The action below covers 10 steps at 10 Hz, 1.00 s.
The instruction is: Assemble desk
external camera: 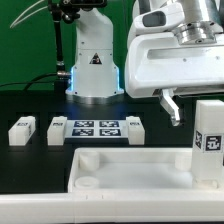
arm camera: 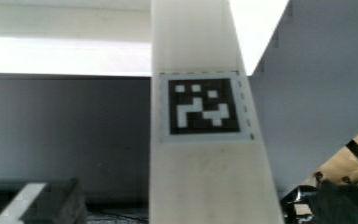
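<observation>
The desk top [external camera: 130, 172] lies flat at the front of the exterior view, rim up, with a round socket showing at its left corner. One white leg [external camera: 210, 135] with a tag stands upright at the top's right end. In the wrist view this leg [arm camera: 202, 110] fills the middle. My gripper [external camera: 200, 112] hangs over it, open; one silver finger [external camera: 172, 108] is clear of the leg. In the wrist view the gripper [arm camera: 194, 205] straddles the leg with a gap on each side. Three more legs [external camera: 22, 131] [external camera: 57, 130] [external camera: 135, 128] lie on the black table.
The marker board [external camera: 97, 128] lies flat behind the desk top, between the loose legs. The robot base [external camera: 93, 65] stands behind it at the back centre. A green wall closes the back.
</observation>
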Tool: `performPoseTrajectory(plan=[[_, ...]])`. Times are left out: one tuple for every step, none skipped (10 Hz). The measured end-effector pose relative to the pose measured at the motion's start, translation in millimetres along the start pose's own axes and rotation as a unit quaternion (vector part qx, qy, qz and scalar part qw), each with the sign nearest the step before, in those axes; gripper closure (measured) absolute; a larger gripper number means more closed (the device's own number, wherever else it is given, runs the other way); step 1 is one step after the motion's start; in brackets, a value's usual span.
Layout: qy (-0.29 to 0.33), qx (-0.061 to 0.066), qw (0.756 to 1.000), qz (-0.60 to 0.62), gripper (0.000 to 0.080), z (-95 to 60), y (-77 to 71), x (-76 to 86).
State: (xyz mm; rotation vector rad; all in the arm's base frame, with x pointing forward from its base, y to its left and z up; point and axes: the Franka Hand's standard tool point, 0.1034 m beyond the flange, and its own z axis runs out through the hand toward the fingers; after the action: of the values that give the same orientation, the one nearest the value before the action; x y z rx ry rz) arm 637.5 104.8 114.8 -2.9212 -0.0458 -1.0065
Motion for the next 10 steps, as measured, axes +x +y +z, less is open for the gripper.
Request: performPoseTrajectory(plan=[[-0.040,0.004,0.999,0.006,0.0151,1.0,-3.3,-0.2],[-0.038,0.007,0.999,0.007,0.0151,-3.3,-5.5,12.3],[-0.041,0.006,0.999,0.007,0.0151,-1.1,-4.4,11.4],[-0.092,0.007,0.996,0.011,0.0151,2.4,-1.5,5.6],[-0.137,0.011,0.990,0.014,0.0151,1.8,-1.7,9.4],[-0.168,0.014,0.986,0.015,0.0151,2.0,-3.9,13.9],[-0.187,0.014,0.982,0.016,0.0151,3.8,-1.9,15.9],[-0.231,0.015,0.973,0.018,0.0151,3.2,0.0,10.4],[-0.259,0.015,0.965,0.029,0.0151,4.2,-0.5,13.9],[-0.261,0.011,0.964,0.043,0.0151,7.3,-4.1,14.7]])
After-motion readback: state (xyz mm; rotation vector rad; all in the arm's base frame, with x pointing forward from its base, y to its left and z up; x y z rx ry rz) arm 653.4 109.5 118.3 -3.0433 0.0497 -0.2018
